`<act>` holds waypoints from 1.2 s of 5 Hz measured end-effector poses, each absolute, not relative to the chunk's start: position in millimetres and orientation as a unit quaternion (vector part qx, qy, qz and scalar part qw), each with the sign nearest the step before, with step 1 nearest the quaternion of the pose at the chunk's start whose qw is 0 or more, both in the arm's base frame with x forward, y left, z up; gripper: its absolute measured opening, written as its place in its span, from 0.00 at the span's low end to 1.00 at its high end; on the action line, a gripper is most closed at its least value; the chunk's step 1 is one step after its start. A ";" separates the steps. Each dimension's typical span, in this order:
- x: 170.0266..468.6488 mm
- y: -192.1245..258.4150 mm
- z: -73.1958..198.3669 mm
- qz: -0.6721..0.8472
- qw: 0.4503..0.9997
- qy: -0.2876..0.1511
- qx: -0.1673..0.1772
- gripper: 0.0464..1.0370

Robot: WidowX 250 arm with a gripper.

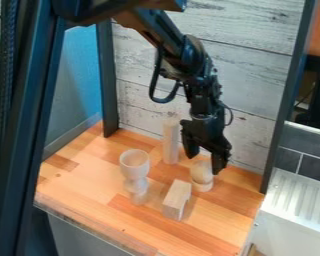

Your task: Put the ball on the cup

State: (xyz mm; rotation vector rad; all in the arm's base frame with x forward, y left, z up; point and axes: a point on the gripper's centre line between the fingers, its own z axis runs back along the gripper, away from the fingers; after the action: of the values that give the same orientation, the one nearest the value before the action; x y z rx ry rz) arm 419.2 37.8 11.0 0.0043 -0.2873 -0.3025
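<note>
1. The gripper (204, 164) is hanging released just above the ball (201, 171), its fingers spreading apart.
2. The ball is resting on a round base (203, 186).
3. The cup (134, 164) is standing upright near the block (177, 199).

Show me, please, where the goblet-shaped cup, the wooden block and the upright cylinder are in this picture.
Goblet-shaped cup (135, 172): camera view, on the outer wall of its bowl.
Wooden block (176, 193): camera view, on its top face.
Upright cylinder (171, 142): camera view, midway up its side.
</note>
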 end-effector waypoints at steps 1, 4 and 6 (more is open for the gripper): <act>416.9 34.7 -6.3 -0.160 0.979 -0.122 0.025 0.96; 418.2 47.3 -35.0 -0.150 0.981 -0.101 0.069 0.75; 384.9 67.6 36.1 -0.122 0.979 -0.162 -0.029 0.75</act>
State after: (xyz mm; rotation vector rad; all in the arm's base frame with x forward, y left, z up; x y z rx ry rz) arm 384.9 67.6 36.1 -0.0592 -0.3263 -0.2464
